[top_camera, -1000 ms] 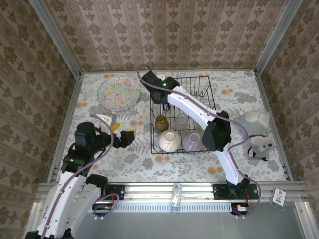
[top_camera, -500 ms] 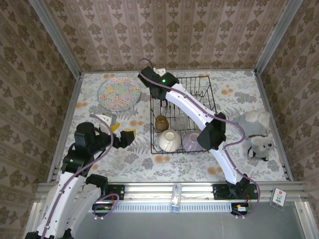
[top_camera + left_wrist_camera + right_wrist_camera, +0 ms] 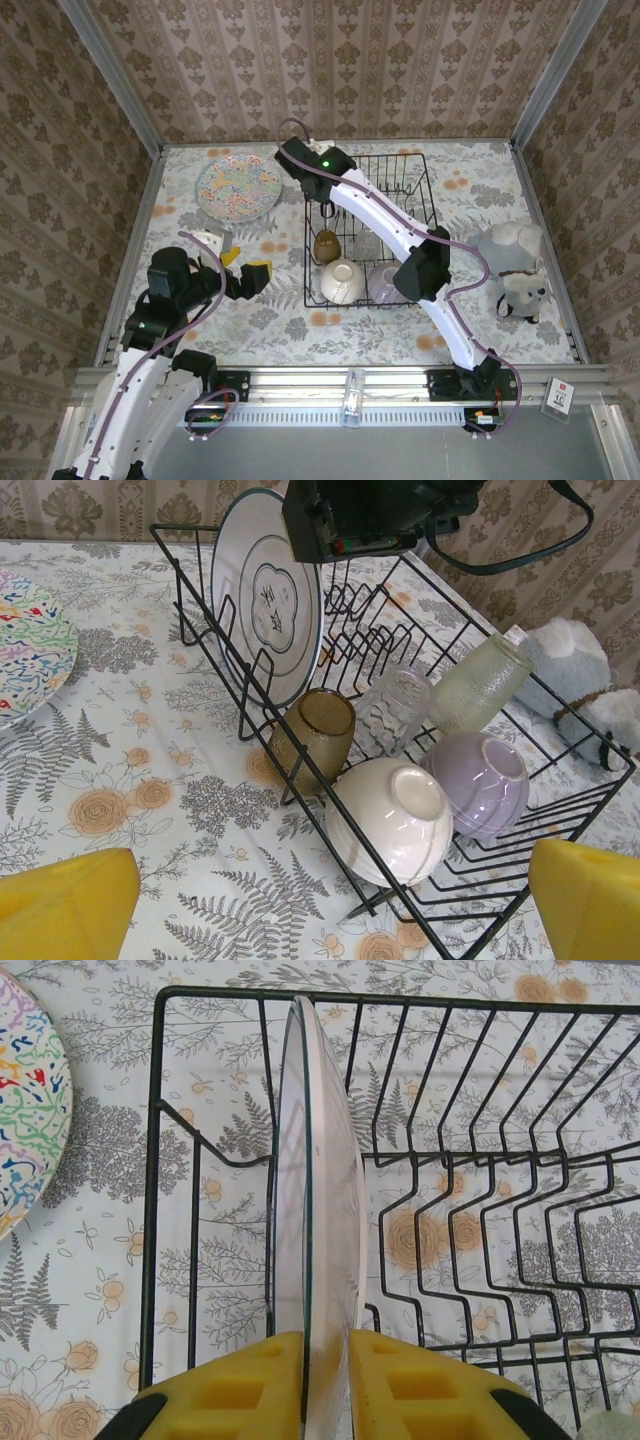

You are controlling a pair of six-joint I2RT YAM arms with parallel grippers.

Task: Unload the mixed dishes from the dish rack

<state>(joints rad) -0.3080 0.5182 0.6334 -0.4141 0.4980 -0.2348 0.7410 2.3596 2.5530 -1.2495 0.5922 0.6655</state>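
Note:
The black wire dish rack [image 3: 400, 157] [image 3: 183, 570] [image 3: 450, 1002] stands mid-table. At its far left end a white plate [image 3: 265, 610] with a green ring and a centre motif stands upright. My right gripper [image 3: 327, 205] [image 3: 325, 1360] is shut on that plate's rim [image 3: 322, 1200], one yellow pad on each face. At the near end of the rack lie an amber-brown cup [image 3: 312, 735], a clear glass [image 3: 392, 708], a pale-green cup [image 3: 480, 685], a cream bowl [image 3: 395, 820] [image 3: 340, 282] and a lilac bowl [image 3: 480, 780]. My left gripper [image 3: 247, 262] [image 3: 330, 920] hovers open left of the rack, holding nothing.
A round plate with a colourful pattern [image 3: 238, 187] [image 3: 25, 640] [image 3: 25, 1100] lies flat on the floral tablecloth at the far left. A grey stuffed toy [image 3: 515, 265] [image 3: 590, 700] sits right of the rack. Patterned walls close in the table.
The right arm's elbow has swung a little to the left while its gripper stays over the upright plate. The left arm has hardly moved.

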